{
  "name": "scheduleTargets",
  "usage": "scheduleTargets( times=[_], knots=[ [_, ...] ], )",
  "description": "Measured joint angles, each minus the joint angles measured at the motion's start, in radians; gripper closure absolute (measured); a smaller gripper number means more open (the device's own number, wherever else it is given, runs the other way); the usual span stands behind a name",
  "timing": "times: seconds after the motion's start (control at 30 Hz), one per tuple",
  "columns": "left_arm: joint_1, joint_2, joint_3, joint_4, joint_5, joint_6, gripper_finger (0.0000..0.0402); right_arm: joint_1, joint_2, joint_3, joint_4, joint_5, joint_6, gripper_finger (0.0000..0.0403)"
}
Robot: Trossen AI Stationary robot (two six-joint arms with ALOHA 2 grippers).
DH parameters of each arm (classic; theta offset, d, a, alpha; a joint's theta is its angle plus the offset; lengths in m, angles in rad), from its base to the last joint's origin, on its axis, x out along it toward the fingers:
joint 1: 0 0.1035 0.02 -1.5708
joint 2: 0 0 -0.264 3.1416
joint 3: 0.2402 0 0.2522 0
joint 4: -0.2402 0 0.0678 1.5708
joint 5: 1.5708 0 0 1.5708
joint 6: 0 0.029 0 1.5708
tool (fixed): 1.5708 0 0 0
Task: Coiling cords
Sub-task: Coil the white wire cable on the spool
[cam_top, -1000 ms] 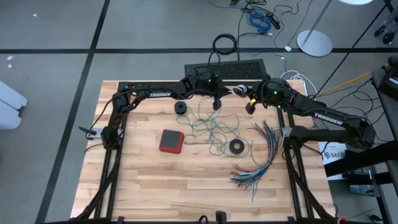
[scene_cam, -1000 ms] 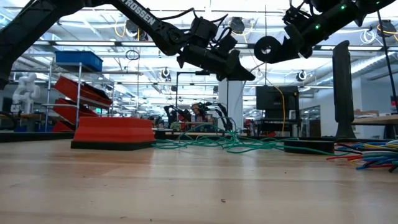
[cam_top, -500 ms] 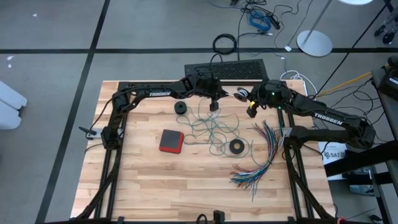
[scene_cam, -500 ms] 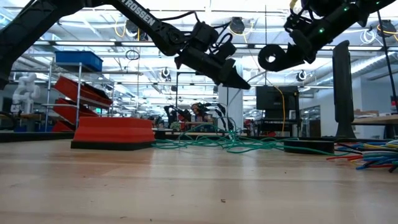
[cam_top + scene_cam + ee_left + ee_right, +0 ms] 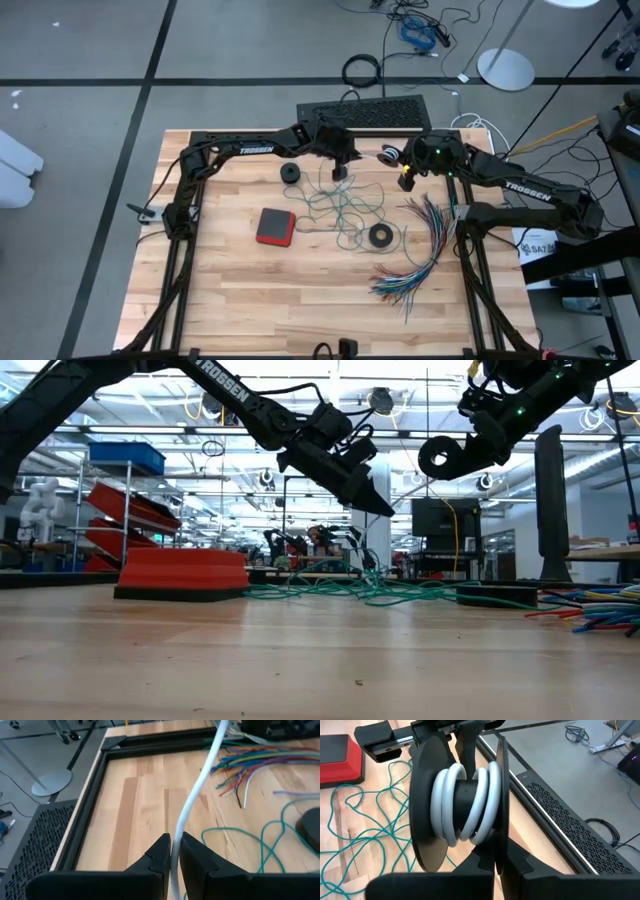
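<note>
My left gripper (image 5: 339, 172) has dropped lower and slightly away from the back edge, pinched on the white cord (image 5: 197, 795); my right gripper (image 5: 496, 862) stays clamped on the black spool (image 5: 427, 805) that cord winds onto, at the table's 1 o'clock. The teal cord (image 5: 345, 205) sprawls mid-table between the red block (image 5: 275, 226) at 9 and the coloured wire bundle (image 5: 415, 262) at 4.

The left pincer (image 5: 173, 851) pinches the white cord (image 5: 196, 802), which runs away over the table (image 5: 140, 805). Beyond lie coloured wires (image 5: 250, 762) and loops of green cord (image 5: 260, 840).
</note>
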Motion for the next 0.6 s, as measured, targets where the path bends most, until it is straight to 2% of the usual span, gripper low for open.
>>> scheduleTargets(
  times=[0.6],
  knots=[
    [0.021,0.000,-0.033,-0.050,-0.063,0.056,0.0359,0.000,0.000,0.000,-0.026,0.001,0.003,0.0403]
  ],
)
